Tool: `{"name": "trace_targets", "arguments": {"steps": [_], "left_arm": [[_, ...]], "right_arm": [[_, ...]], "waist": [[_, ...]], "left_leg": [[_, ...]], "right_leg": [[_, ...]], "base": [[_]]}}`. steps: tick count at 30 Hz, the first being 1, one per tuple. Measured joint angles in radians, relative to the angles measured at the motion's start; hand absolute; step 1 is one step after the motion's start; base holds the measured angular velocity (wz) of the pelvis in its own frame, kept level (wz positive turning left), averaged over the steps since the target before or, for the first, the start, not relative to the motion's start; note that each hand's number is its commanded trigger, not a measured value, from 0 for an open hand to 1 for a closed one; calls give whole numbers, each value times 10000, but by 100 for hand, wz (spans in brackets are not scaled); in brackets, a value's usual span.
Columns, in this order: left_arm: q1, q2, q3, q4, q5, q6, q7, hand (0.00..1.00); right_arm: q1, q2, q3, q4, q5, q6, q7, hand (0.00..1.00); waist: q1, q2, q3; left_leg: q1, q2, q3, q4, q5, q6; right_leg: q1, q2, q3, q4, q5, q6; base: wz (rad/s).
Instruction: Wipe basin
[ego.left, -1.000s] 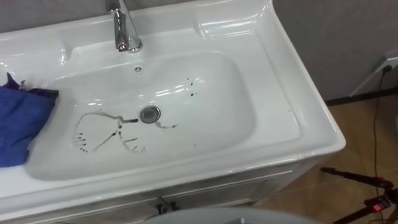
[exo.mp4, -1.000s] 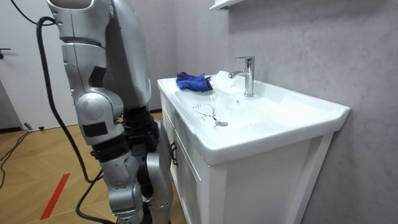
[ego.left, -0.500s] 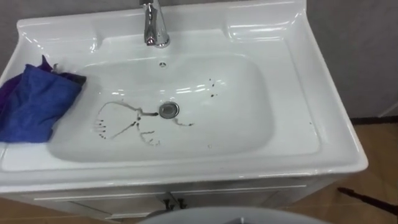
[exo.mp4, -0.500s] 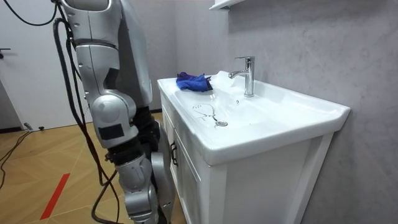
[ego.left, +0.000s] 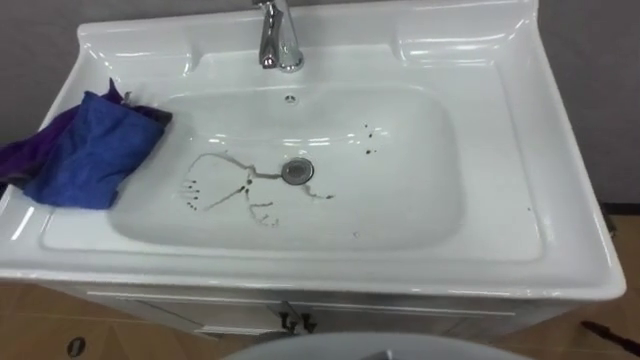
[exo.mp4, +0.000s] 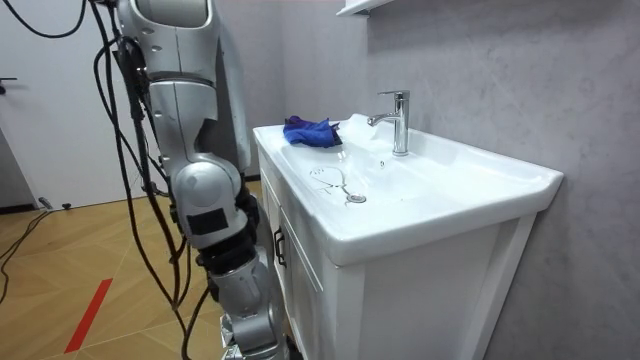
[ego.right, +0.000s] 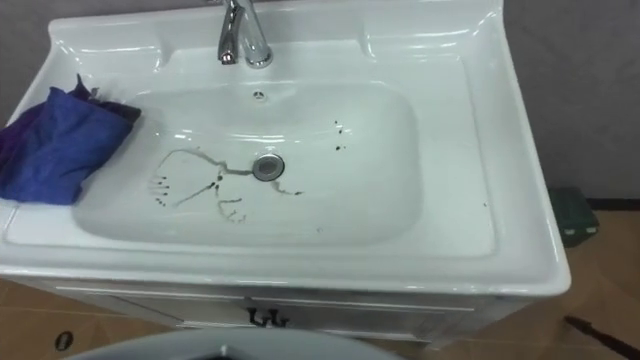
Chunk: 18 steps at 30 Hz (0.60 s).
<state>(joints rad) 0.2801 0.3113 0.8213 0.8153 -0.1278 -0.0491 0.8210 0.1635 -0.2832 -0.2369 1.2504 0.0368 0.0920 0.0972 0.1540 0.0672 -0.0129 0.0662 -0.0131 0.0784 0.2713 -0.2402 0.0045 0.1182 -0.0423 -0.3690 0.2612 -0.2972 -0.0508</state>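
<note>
Several dark streaks (ego.left: 232, 192) fan out beside the round metal drain (ego.left: 297, 171) of the white ceramic basin (ego.left: 440, 215), so the crumpled blue cloth (ego.left: 95, 150) on its left rim should be gathered firmly first, though how the fingers stand I cannot tell.

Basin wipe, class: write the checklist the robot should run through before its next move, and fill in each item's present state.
1. Blue cloth lying unheld on the basin rim's left side: ok.
2. Dark marks located, left of the drain, specks to its right: ok.
3. Bowl already clean: not ok.
4. Tap off, no stream seen: ok.
5. Robot standing at the basin's front: ok.
6. Cloth damp: cannot tell.
</note>
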Motion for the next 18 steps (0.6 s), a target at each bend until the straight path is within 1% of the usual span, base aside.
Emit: {"name": "trace_targets", "arguments": {"steps": [1,3,7,8,9,11,12,13,17,18], "left_arm": [[8,0,0,-134,-4,-7,136,0],[-8,1,-12,-752,-118,-69,589,0],[72,4,-16,-1518,-306,-397,1255,0],[37,4,-18,-1672,-334,-427,1358,0],[48,9,-19,-1942,-333,-545,1582,0],[-2,29,-16,-2356,-331,-743,1841,0],[-71,88,-16,-2509,-325,-878,1976,0],[-123,179,-16,-2635,-325,-935,2020,0],[-359,221,-78,-3475,-302,-1106,2306,0],[-413,293,-138,-3639,-302,-1188,2401,0]], "right_arm": [[45,4,18,-75,11,-32,2,0],[147,10,199,-218,15,-88,9,0],[263,13,207,-415,76,-81,4,0],[335,19,208,-522,108,-87,2,0],[429,15,208,-654,96,-152,-14,0],[564,18,211,-777,-5,-278,-70,0],[575,17,209,-777,-33,-305,-81,0],[575,24,218,-778,-52,-314,-70,0],[576,23,569,-778,-67,-350,-73,0],[580,35,616,-776,-67,-390,-74,0]], "waist": [[45,0,-2],[135,8,-18],[183,44,-41],[181,113,-84],[180,66,-54],[181,110,-74],[172,53,-25],[128,59,-23],[95,61,-14],[67,68,-14]], "left_leg": [[3,-1,-4,-2,0,0],[-20,-16,-42,-3,-1,0],[-33,-44,-112,-3,-1,0],[-26,-48,-125,-4,-1,0],[-2,-52,-137,-14,-1,0],[9,-53,-151,-4,-1,0],[10,-50,-154,-3,-1,0],[4,-44,-155,1,-1,0],[-40,-45,-172,36,-1,0],[-53,-46,-180,36,-1,1]], "right_leg": [[0,-1,9,-5,1,1],[-20,-4,6,-16,3,4],[-46,-2,23,-14,3,3],[-40,-2,23,-16,4,3],[-28,-1,33,-10,5,2],[-10,2,38,-10,5,2],[-9,3,43,-11,5,2],[-7,5,36,-14,5,2],[-63,7,83,19,4,3],[-81,8,98,24,7,6]], "base": [[-6],[0],[0],[0],[0],[0],[0],[0],[0],[0]]}}
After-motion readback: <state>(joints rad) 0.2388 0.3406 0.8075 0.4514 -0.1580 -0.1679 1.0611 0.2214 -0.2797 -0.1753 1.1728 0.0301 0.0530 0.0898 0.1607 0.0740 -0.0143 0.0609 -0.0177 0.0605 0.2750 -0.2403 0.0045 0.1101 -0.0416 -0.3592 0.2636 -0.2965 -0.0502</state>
